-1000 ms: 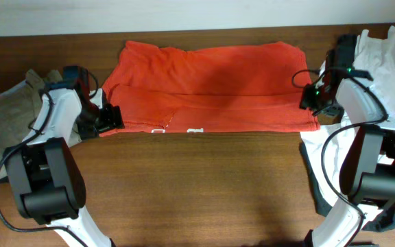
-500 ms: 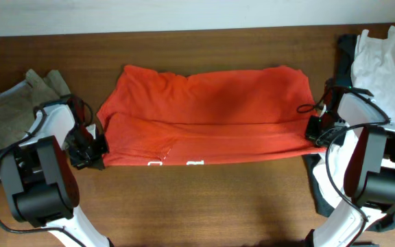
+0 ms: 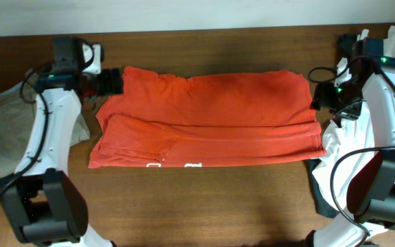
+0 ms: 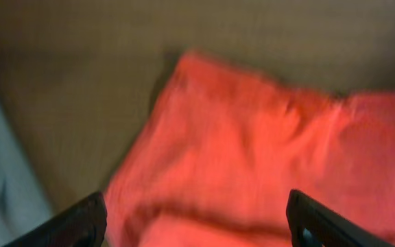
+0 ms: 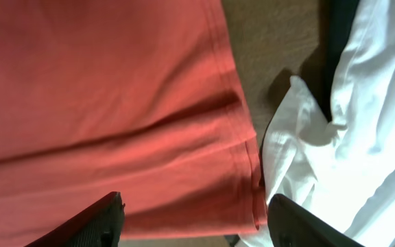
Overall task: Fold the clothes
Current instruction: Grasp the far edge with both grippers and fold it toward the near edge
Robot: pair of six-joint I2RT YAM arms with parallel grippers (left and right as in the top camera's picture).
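The red-orange T-shirt (image 3: 208, 116) lies flat across the table, folded once lengthwise, with white lettering at its near edge. My left gripper (image 3: 112, 81) is open and empty, raised over the shirt's far left corner (image 4: 252, 137). My right gripper (image 3: 319, 103) is open and empty, raised over the shirt's right edge (image 5: 115, 103). Neither gripper holds cloth.
Khaki-beige trousers (image 3: 2, 120) lie at the table's left. A white shirt (image 3: 389, 58) is piled at the right, also in the right wrist view (image 5: 348, 137), touching the T-shirt's right edge. A dark garment (image 3: 321, 185) lies under it. Bare wooden table (image 3: 204, 206) is in front.
Both grippers let go of the shirt's near corners and moved up and away toward the far edge. The shirt's near edge now lies lower on the table, folded flat.
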